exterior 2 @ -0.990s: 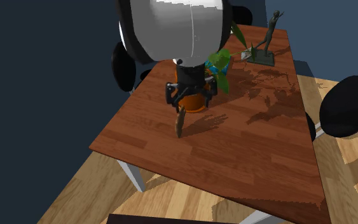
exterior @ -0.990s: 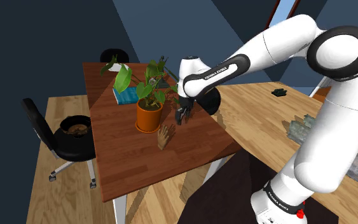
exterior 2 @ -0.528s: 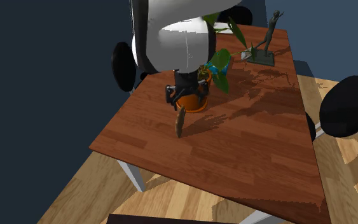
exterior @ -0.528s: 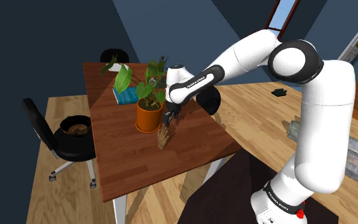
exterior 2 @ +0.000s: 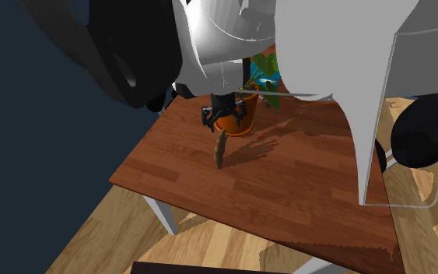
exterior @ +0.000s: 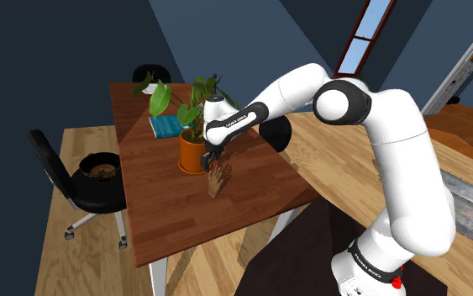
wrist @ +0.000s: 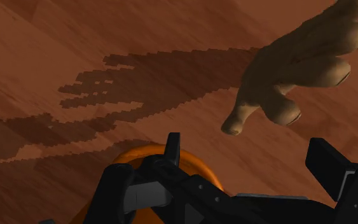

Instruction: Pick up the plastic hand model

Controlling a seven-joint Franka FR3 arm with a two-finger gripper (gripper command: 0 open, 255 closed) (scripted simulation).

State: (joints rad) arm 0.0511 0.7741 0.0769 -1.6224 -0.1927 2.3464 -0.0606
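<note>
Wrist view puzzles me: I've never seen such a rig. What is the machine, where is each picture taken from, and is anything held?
The machine is a white robot arm on a stand, ending in a black two-finger tool. One picture looks over its shoulder, a second comes from another side of the wooden table, and the wrist view looks along the tool itself. On the table stand a tan hand model, an orange potted plant and a teal book. The tool hangs near the model's top with its fingers apart; nothing is held.

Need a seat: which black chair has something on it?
The chair at the shoulder view's left: a brown thing lies on its seat. The far chair and the chair behind the arm show none.
</note>
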